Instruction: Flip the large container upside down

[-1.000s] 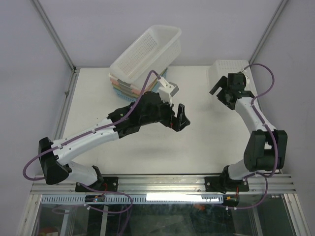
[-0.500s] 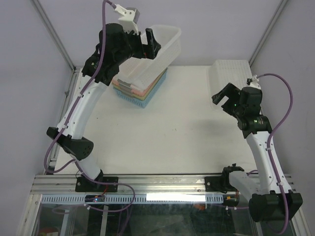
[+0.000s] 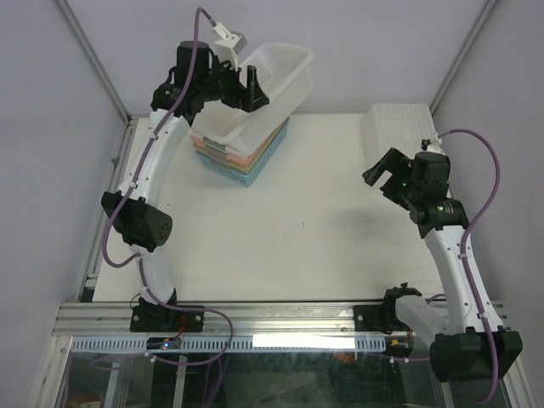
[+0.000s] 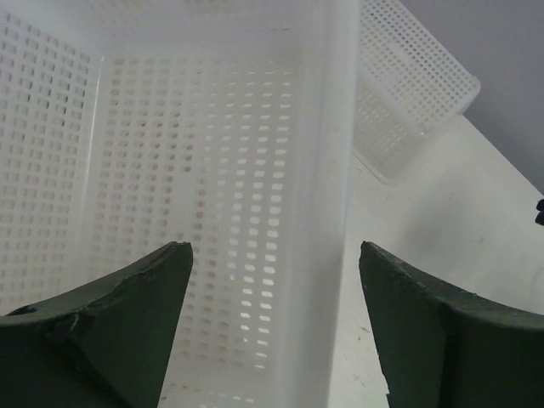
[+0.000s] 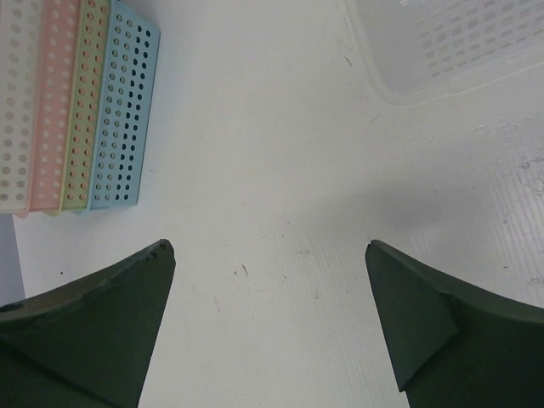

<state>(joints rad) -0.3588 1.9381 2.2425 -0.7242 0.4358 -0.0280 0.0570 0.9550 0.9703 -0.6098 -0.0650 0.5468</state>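
Top external view: the large container, a white perforated tub, sits at the back left of the counter. It is tilted, leaning on a stack of coloured baskets, with its open side facing up and to the left. The left gripper is raised to the container's near long rim. Its dark fingers stand apart on either side of that rim. The right gripper hangs over the right side of the counter, well apart from the container. Its jaws are spread and it carries nothing. A small white basket lies at the back right, just behind it.

Left wrist view: the container fills most of the picture, its slotted floor and walls seen from the inside. One finger sits inside the tub. The other is outside its long wall, over the counter. That wall runs up between them, nearer the outer finger, and neither finger presses on it. The jaws are wide, with nothing gripped. The small white basket shows beyond the wall, at the upper right.

Right wrist view: both fingers are set far apart over bare counter, with nothing between them. The stack's blue, yellow, pink and white edges lie at the upper left. A corner of the small white basket is at the upper right.
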